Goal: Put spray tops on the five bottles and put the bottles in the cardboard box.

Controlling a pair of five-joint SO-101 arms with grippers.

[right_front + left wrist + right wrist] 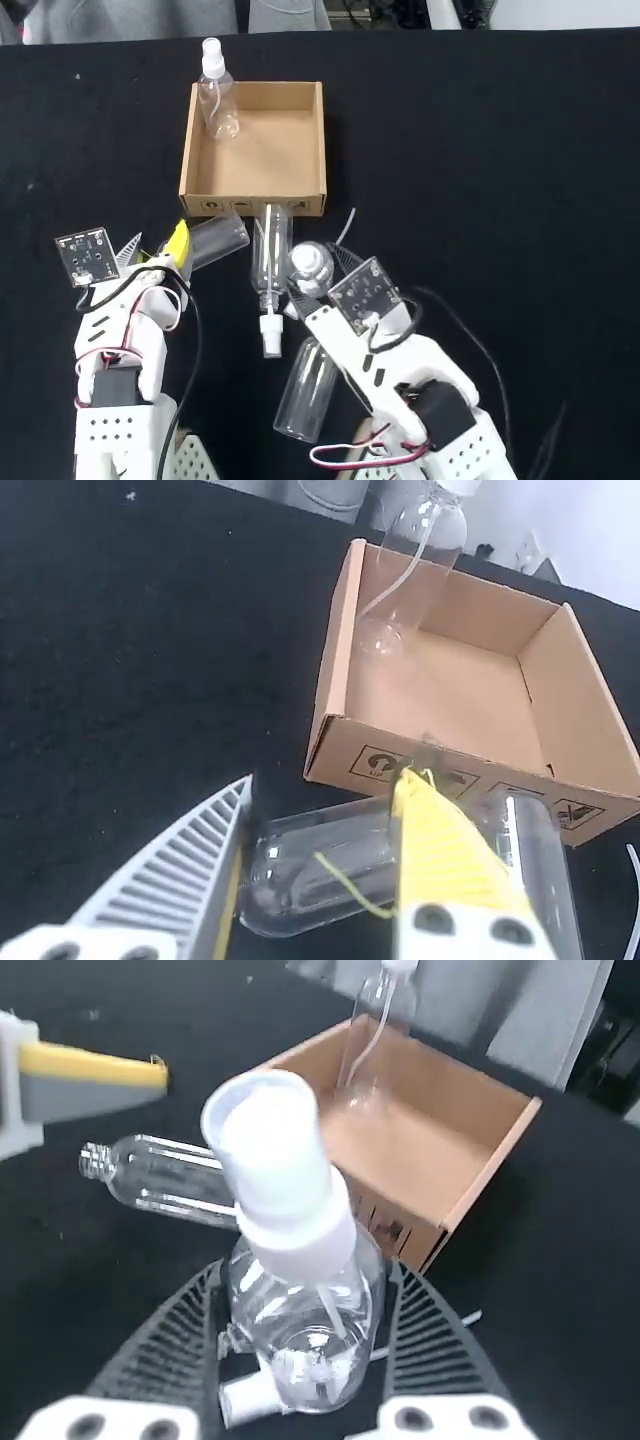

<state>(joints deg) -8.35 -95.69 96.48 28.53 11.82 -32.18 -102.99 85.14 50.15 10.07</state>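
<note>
Boxing a capped bottle (290, 1210).
Right tool (305, 1272) grips bottle upright; it should clear the box (470, 1190) wall, lower inside, then release.

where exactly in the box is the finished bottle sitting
In the high view, the capped bottle sits in the far left corner of the cardboard box, with its spray top sticking out past the back wall.
</note>
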